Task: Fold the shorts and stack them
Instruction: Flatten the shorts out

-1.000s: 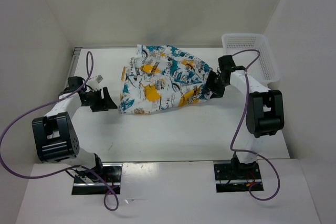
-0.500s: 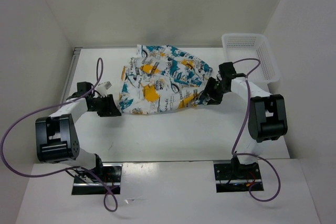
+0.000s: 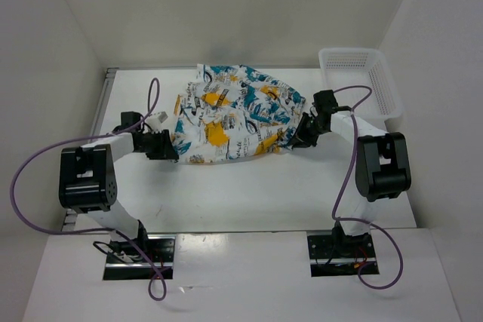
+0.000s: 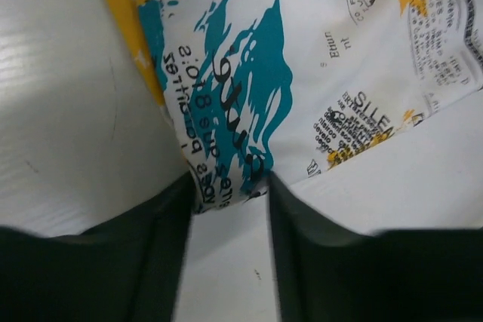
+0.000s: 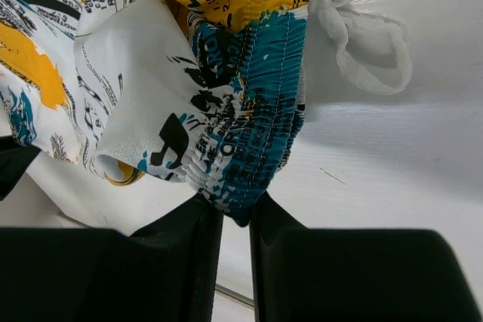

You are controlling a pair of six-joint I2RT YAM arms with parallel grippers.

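**Shorts not yet folded — arms at both ends**

The shorts [image 3: 230, 115] lie rumpled and spread on the far middle of the table [image 3: 249, 194], with no fold made and nothing stacked. The right gripper [image 5: 235, 220] pinches their teal waistband. The left gripper [image 4: 228, 194] straddles the near-left corner — whether it grips, I cannot tell.

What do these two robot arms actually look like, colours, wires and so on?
The left arm and right arm match: slim white links joined by chunky black boxy motor housings. The left gripper and right gripper are plain black two-finger claws. A thin purple cable loops loosely off each arm.
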